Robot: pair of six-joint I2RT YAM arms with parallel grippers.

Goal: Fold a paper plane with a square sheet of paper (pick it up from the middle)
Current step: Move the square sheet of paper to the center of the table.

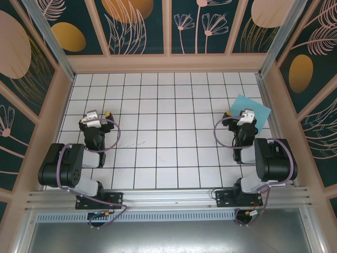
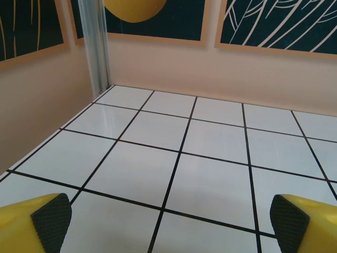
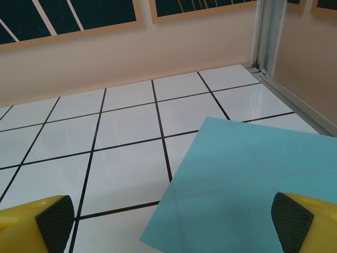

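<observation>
Pretty much at square one here, as far as I can tell. The square sheet of paper (image 1: 256,109) is lying flat and unfolded on the white grid counter (image 1: 158,132), out around 2 o'clock in the overhead view, near the right wall and turned a bit against the tile lines. In the right wrist view I can make out a few faint tile lines showing through it, and it's no dart shape, just a flat square.

The right end effector (image 1: 244,116) hangs over the near-left part of the sheet with its jaws wide apart and nothing between them. From its own camera the paper sits toward 5 o'clock, running under the right-hand pad (image 3: 287,226). The left end effector (image 1: 95,118) is over at about 9 o'clock, well apart from the paper, jaws spread wide too, and only bare tiles are in front of it.

So my read: nothing picked up yet, no folds made. The pickup from the middle and the whole folding job are left to do.
</observation>
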